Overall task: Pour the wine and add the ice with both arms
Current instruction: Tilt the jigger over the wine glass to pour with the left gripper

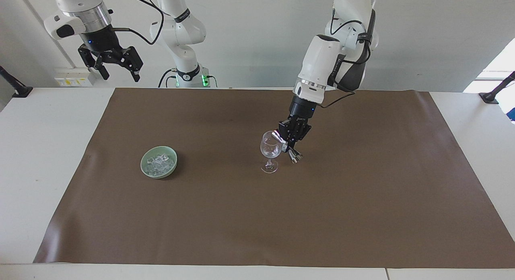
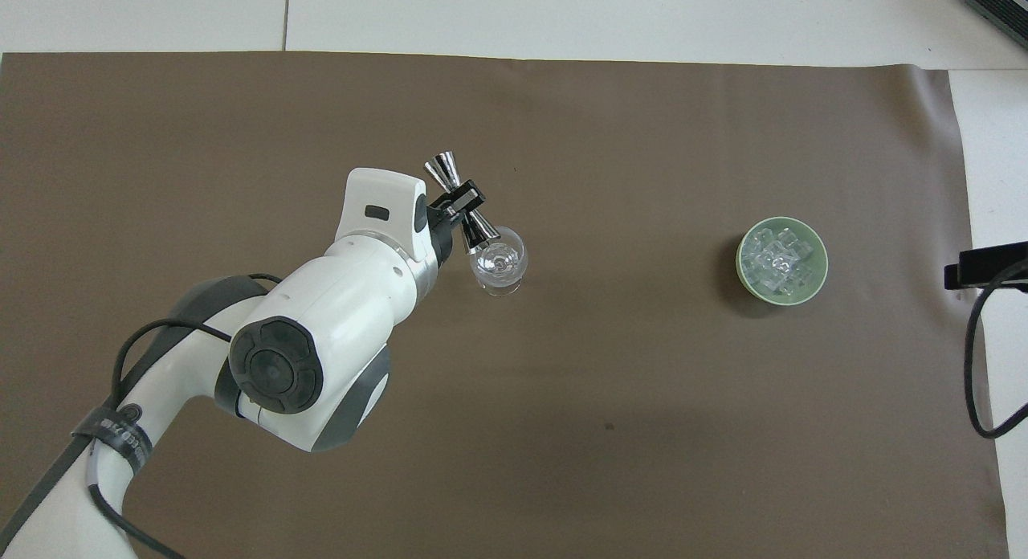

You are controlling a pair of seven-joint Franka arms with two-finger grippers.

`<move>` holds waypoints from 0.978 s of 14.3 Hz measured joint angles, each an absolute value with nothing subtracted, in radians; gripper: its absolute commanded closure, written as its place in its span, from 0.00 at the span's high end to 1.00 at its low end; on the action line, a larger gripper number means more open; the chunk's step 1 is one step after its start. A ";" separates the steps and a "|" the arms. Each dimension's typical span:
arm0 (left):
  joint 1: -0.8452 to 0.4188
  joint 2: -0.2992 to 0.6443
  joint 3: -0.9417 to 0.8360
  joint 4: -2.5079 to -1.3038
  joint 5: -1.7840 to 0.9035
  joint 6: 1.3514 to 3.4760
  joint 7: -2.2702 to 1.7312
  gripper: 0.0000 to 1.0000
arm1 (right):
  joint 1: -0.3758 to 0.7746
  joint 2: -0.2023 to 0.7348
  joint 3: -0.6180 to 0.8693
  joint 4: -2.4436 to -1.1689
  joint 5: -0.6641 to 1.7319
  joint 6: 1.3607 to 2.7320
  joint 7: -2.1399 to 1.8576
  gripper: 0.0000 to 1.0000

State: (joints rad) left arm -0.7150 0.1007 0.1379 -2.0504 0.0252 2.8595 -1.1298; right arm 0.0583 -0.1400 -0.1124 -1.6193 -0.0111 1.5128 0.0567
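We can't make out any liquid in the wine glass [image 1: 270, 148], left gripper [image 1: 290, 140] clamping a tilted metal jigger [image 2: 461, 206] over its rim, right gripper [image 1: 116, 66] parked high with jaws wide, ice [image 1: 159, 163] in the green bowl [image 1: 145, 171] toward the right arm's end.

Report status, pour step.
Left gripper shut on silver double-cone jigger, tipped at clear stemmed wine glass. Right gripper open, waiting. Ice in green bowl.

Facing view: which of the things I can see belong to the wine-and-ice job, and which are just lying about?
In the job:
- wine glass, upright on the mat
- metal jigger, tipped at the glass's rim, clamped in the left gripper
- ice in the green bowl
- right gripper, open, waiting raised

Lying about:
- brown mat
- black clamps at the table's ends
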 measured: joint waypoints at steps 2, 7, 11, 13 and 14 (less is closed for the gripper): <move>-0.715 0.099 0.137 -2.050 0.034 2.863 -1.130 0.00 | 0.058 -0.140 -0.112 -1.619 -0.011 1.513 0.057 1.00; -0.715 0.098 0.136 -2.044 0.038 2.874 -1.130 0.00 | 0.058 -0.140 -0.112 -1.619 -0.011 1.513 0.057 1.00; -0.715 0.099 0.136 -2.041 0.039 2.908 -1.130 0.00 | 0.058 -0.140 -0.112 -1.619 -0.011 1.513 0.057 1.00; -0.715 0.102 0.136 -2.041 0.040 2.946 -1.130 0.00 | 0.058 -0.140 -0.112 -1.619 -0.011 1.513 0.057 1.00; -0.715 0.103 0.136 -2.042 0.042 2.957 -1.130 0.00 | 0.058 -0.140 -0.112 -1.619 -0.011 1.513 0.057 1.00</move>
